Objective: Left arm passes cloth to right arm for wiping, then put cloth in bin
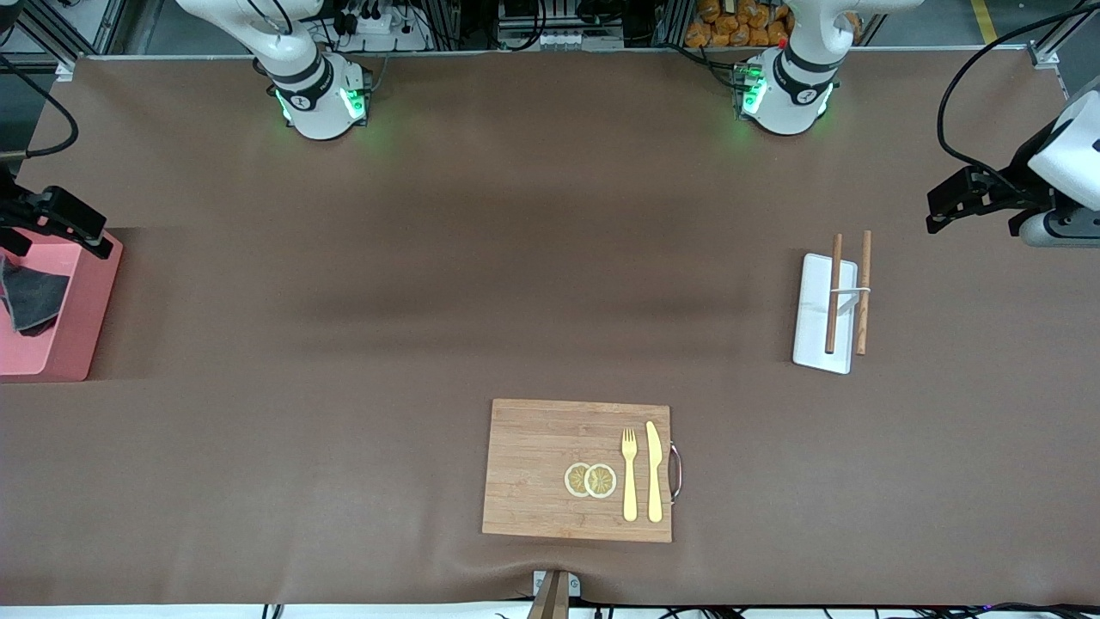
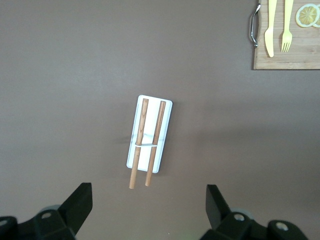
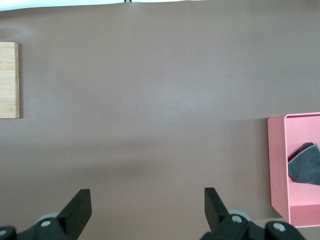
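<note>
the soft dark grey fuzzy cloth [image 1: 33, 297] is lying in the pink-salmon plastic bin [image 1: 82, 309], just beneath the right hand [image 1: 51, 225], which is standing wide and empty; the left hand [image 1: 967, 202], also wide and empty, is waiting well apart over the desk's other end.

The cloth [image 1: 34, 297] lies in the pink bin [image 1: 82, 309] under the right gripper [image 1: 51, 225], while the left gripper [image 1: 967, 199] hangs over bare table [image 1: 430, 258] near a white tray [image 1: 816, 335].
</note>
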